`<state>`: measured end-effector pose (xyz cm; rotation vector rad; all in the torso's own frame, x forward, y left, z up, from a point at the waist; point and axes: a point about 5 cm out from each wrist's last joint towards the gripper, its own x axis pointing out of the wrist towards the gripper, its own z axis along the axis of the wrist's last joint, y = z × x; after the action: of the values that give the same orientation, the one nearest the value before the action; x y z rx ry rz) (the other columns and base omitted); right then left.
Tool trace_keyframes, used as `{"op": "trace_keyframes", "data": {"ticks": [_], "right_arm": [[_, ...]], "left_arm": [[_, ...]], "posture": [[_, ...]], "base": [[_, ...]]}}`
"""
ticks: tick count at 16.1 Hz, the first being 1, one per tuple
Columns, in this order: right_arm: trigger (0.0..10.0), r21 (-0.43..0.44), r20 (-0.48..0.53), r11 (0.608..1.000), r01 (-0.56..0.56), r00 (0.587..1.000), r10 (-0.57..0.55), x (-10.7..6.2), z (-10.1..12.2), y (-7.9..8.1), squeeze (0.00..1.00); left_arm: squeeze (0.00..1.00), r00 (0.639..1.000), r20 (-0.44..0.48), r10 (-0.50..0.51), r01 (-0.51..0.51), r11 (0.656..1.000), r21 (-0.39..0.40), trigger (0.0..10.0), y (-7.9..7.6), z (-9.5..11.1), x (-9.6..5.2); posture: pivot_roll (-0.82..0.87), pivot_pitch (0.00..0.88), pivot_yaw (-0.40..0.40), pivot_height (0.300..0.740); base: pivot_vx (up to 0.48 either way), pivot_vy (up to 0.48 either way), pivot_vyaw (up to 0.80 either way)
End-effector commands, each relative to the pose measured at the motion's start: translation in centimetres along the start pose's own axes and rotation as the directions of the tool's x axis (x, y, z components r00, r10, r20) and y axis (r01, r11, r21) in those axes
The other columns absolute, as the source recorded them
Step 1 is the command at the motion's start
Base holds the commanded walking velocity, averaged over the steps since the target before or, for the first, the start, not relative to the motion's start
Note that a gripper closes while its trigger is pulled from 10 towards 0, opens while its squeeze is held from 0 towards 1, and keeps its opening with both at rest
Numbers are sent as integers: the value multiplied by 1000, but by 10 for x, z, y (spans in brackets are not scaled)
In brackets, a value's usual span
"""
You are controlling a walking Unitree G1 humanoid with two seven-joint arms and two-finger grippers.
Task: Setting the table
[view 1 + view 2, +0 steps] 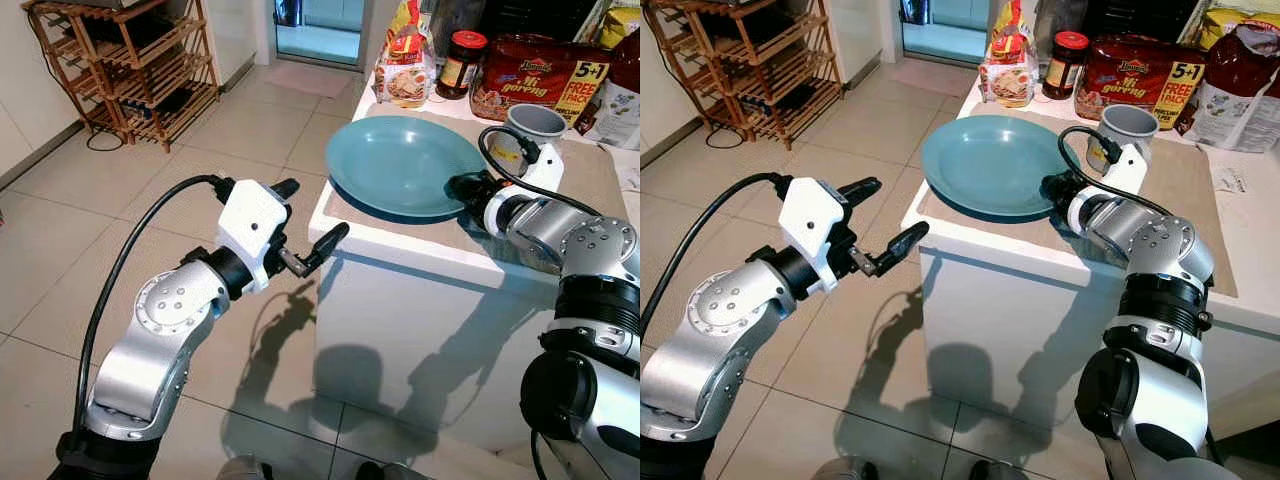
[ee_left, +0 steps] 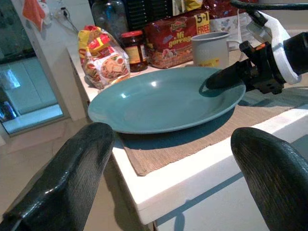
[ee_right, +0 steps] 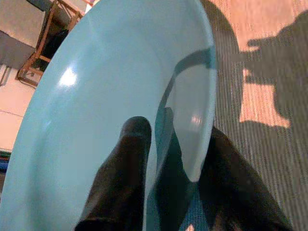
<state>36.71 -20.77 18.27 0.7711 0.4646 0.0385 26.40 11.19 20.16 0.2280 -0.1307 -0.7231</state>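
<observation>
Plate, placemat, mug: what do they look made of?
Teal plate: glazed ceramic or melamine, can't tell which; glossy, with sharp highlights and a reflection near the right end effector at its rim. Placemat: woven fabric, matte tan, with ribbed texture and a frayed-looking edge. Grey mug: likely ceramic, smooth satin finish.

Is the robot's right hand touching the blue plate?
Touching. In the right wrist view, the right gripper straddles the blue plate rim, one finger just above its surface.
</observation>
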Motion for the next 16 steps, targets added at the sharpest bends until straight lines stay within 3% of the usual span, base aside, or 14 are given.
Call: {"op": "trace_keyframes", "data": {"ticks": [1,6,10,13,14,15,16], "right_arm": [[0,17,-1,1000,9,1000,-9,-2,1,-4,0],[0,48,-3,999,-12,1000,12,-5,0,-5,0],[0,121,33,990,-74,997,70,-15,6,-1,0],[0,139,166,959,-249,960,225,-38,23,21,0],[5529,97,301,948,-304,917,263,-54,30,29,0],[10000,80,367,941,-328,888,278,-61,32,32,0],[10000,9,428,942,-335,853,299,-73,29,34,0]], "left_arm": [[0,1000,3,-26,26,1000,11,10000,-3,3,1],[0,1000,7,-16,16,1000,10,10000,-3,3,1],[0,999,22,26,-27,1000,1,10000,0,3,1],[0,987,25,159,-159,987,-15,10000,13,4,1],[0,984,32,177,-176,984,-25,10000,15,5,0],[0,983,31,179,-178,984,-21,10000,15,5,0],[0,983,29,182,-182,983,-23,10000,14,5,-1]], "posture": [[139,32,-39,740],[140,30,-42,740],[137,30,-39,740],[134,35,-41,740],[130,38,-46,740],[128,39,-48,740],[128,39,-48,740]], "base": [[0,0,0],[0,0,0],[0,0,0],[0,0,0],[0,0,0],[0,0,0],[-446,0,0]]}}
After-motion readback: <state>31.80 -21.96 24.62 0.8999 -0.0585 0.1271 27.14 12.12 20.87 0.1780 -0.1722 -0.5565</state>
